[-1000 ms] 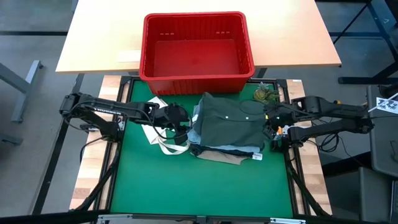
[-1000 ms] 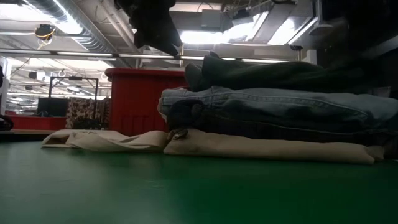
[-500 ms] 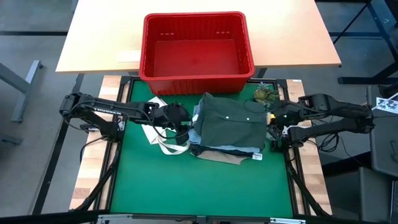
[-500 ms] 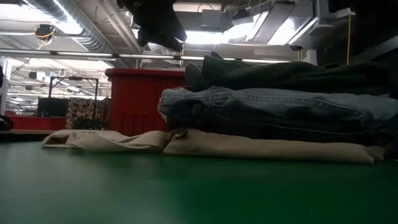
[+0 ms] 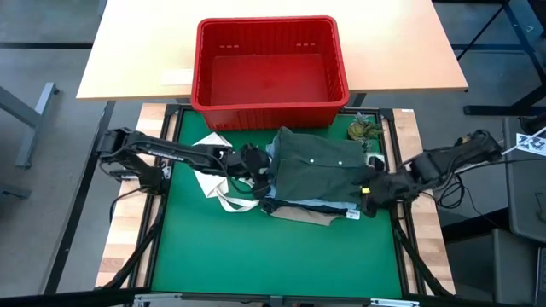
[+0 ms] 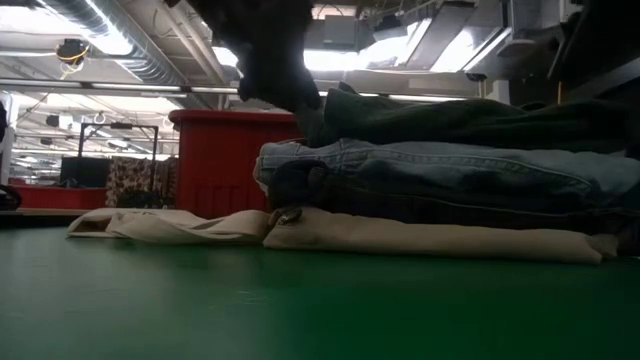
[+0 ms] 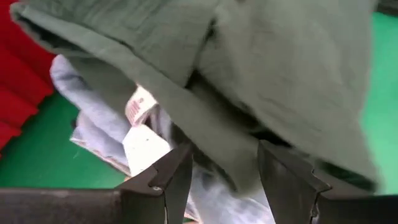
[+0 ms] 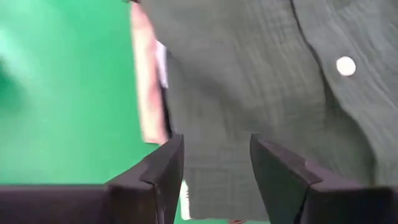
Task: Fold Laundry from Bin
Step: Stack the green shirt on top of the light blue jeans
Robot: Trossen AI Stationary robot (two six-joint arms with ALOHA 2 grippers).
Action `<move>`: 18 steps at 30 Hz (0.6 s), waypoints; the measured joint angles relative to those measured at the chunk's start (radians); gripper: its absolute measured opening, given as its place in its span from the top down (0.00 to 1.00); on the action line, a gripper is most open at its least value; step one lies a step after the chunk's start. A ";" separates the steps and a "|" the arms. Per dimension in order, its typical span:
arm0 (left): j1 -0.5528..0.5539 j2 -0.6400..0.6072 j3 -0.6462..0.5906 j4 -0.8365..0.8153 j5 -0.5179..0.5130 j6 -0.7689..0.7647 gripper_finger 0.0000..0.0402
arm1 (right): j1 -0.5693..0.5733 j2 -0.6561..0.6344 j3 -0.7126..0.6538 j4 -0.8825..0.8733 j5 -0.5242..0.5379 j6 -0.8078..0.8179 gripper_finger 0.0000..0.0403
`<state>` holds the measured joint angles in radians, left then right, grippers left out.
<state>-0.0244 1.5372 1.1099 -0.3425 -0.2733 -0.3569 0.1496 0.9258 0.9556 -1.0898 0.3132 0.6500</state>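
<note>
A folded stack lies on the green mat: a dark olive-green piece (image 5: 317, 166) on top, light blue jeans (image 6: 450, 175) under it, beige trousers (image 6: 400, 235) at the bottom. The red bin (image 5: 198, 60) stands behind the stack on the far table. My left gripper (image 5: 263, 175) is open at the stack's left edge, where the olive piece (image 7: 280, 62) overhangs the jeans. My right gripper (image 5: 365, 189) is open over the olive piece (image 8: 249, 74) at the stack's right near corner. My left gripper stands open at the olive piece's left edge (image 7: 205, 134), coming slanted down from the table's left; I cannot tell whether a finger touches the cloth. My right gripper stands open above the olive piece's right near part (image 8: 211, 118); I cannot tell whether it touches.
A white tote bag with looped straps (image 5: 217, 183) lies on the mat left of the stack, under my left arm. A small mottled green bundle (image 5: 365, 130) sits at the mat's far right corner. The mat's near half (image 5: 273, 256) is bare green.
My left gripper has gone toward the table's right and down, up to the stack's left edge. My right gripper has drawn back from the stack's far right side and gone toward the near edge, to the stack's right near corner. The stack has stayed in place.
</note>
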 joint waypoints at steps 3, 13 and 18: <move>0.012 0.015 0.000 -0.006 -0.007 0.000 0.57 | 0.039 0.021 -0.075 0.010 0.085 0.062 0.54; 0.034 0.077 0.001 -0.008 -0.008 0.002 0.81 | 0.069 0.062 -0.333 0.338 0.034 0.112 0.54; 0.047 0.073 0.001 -0.063 -0.003 0.031 0.98 | 0.067 0.078 -0.359 0.337 0.026 0.151 0.54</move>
<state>0.0224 1.6105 1.1110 -0.4052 -0.2760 -0.3262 0.2169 1.0035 0.5963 -0.7524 0.3395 0.8008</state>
